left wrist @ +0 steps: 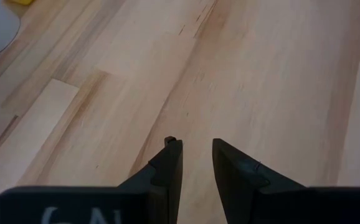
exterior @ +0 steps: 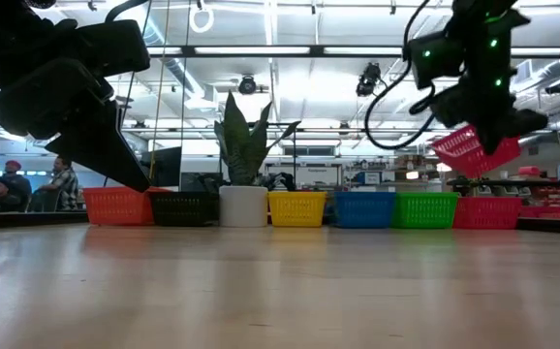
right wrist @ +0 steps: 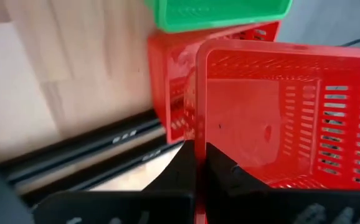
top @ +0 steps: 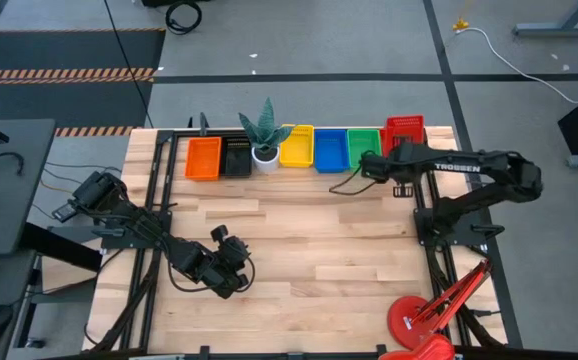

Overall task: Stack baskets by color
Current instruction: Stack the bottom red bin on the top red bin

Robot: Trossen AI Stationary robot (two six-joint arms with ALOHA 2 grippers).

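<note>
A row of baskets was seen along the table's far edge, at twelve o'clock in the high view: an orange basket, a black basket, a white pot with a spiky plant, a yellow basket, a blue basket and a green basket, set side by side and touching or nearly so. At the row's one o'clock end a red basket was seen resting on the table just beside the green one.

A second red basket was held tilted in the air above that resting one by the right gripper, whose jaws were closed thin on the basket's wall. Whether the two red baskets touched could not be told.

The left gripper was found low over bare wood near seven o'clock, well apart from the row, with its jaws set narrowly apart and nothing between them.

A red clamp lamp was seen at the table's five o'clock corner. People were visible in the room beyond, at nine o'clock in the low view
</note>
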